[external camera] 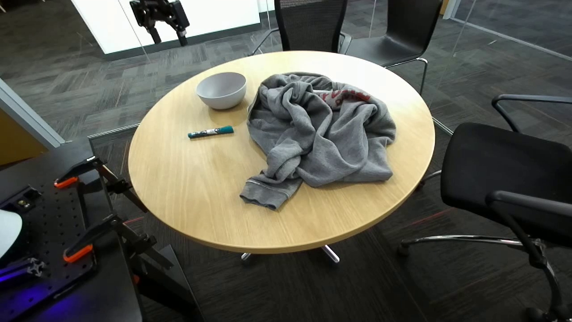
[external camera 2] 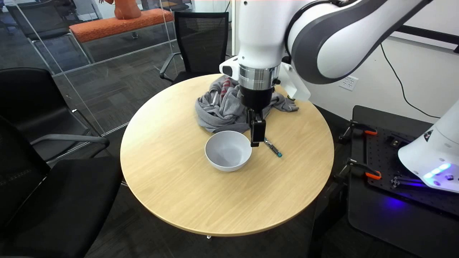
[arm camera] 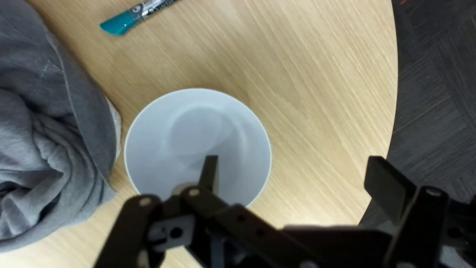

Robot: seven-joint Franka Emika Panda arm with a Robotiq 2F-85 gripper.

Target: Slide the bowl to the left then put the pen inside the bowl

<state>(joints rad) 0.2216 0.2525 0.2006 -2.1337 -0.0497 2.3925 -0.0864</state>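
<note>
The black two-fingered gripper hangs above the round, pale wooden table, its fingers wide apart and holding nothing. In the wrist view, one finger overlaps the small, round, light grey-white bowl, which sits upright on the table. The bowl looks light and stiff, with smooth sides that could slip; pinching its thin rim, one finger inside and one outside, should let it slide steadily. Just beside it lies the rumpled grey cloth garment with red lettering, soft enough to drag along if caught. Also near the bowl, the short, slim pen with a teal cap rests on the table. It is probably hard, light and apt to roll; best gripped mid-barrel.
</note>
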